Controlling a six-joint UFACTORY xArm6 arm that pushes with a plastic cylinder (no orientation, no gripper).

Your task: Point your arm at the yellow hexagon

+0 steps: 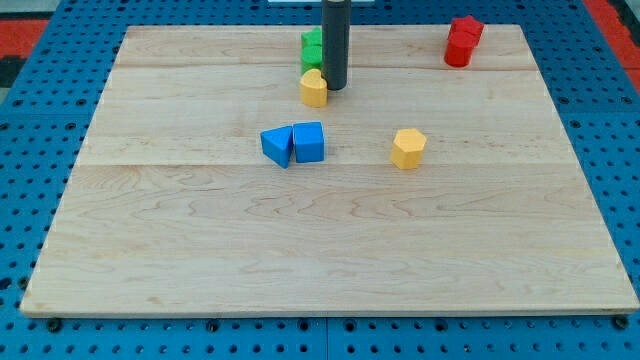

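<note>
The yellow hexagon point(408, 148) lies on the wooden board point(320, 240), right of centre. My tip point(334, 87) stands near the view's top centre, well up and to the left of the hexagon and apart from it. A second yellow block point(314, 88) with a rounded top sits right against the tip's left side. A green block point(312, 49) lies just behind that, partly hidden by the rod.
Two blue blocks sit side by side near the board's middle: a triangle point(277, 146) and a squarer one point(309, 142), touching. A red block point(463, 41) lies at the top right corner. Blue pegboard point(40, 330) surrounds the board.
</note>
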